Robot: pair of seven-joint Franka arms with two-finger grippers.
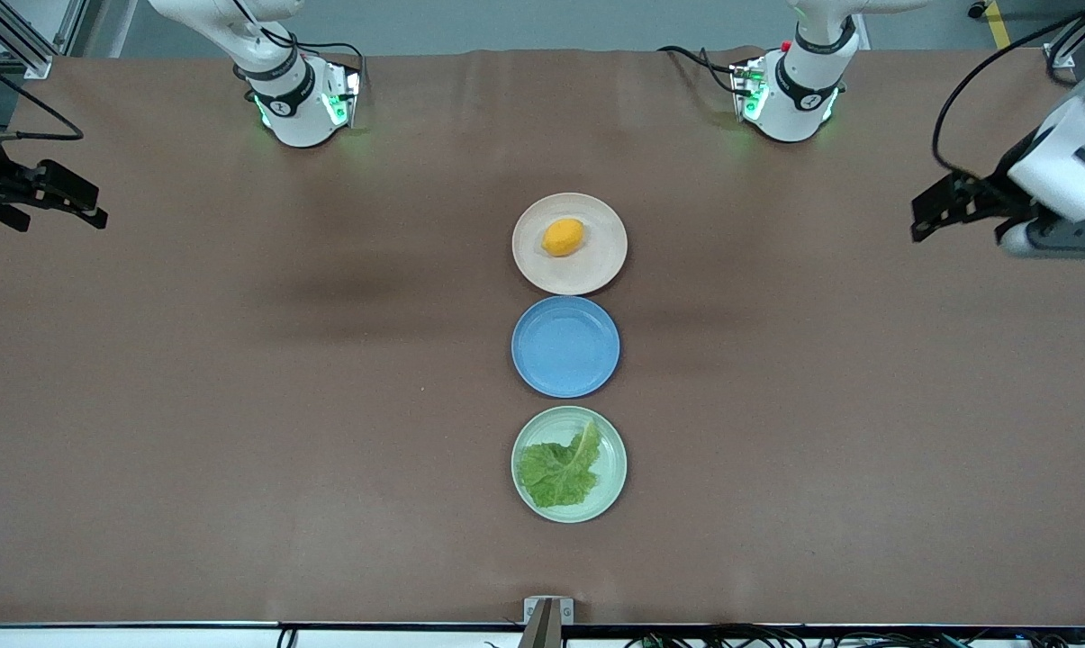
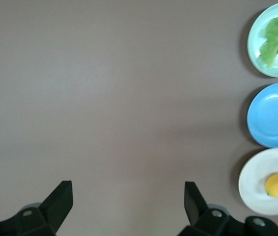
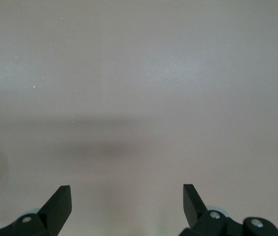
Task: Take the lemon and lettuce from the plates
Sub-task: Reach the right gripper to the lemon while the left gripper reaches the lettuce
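While the lemon (image 1: 563, 238) on the beige-pink plate (image 1: 596, 270) and the lettuce (image 1: 560, 471) on the mint plate (image 1: 614, 441) sit mid-frame, the left gripper (image 1: 927, 216) and right gripper (image 1: 78, 202) hang spread wide and empty at the frame's edges, well apart from both.

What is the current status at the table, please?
Left hand, right hand open, over table ends. Orange-yellow lemon on beige plate, green lettuce leaf on mint plate. Nothing obstructing.

text: none legible | labels: none | numbers: none

white arms with black joint bands, green base lights and black cables; each end effector (image 1: 934, 216) black
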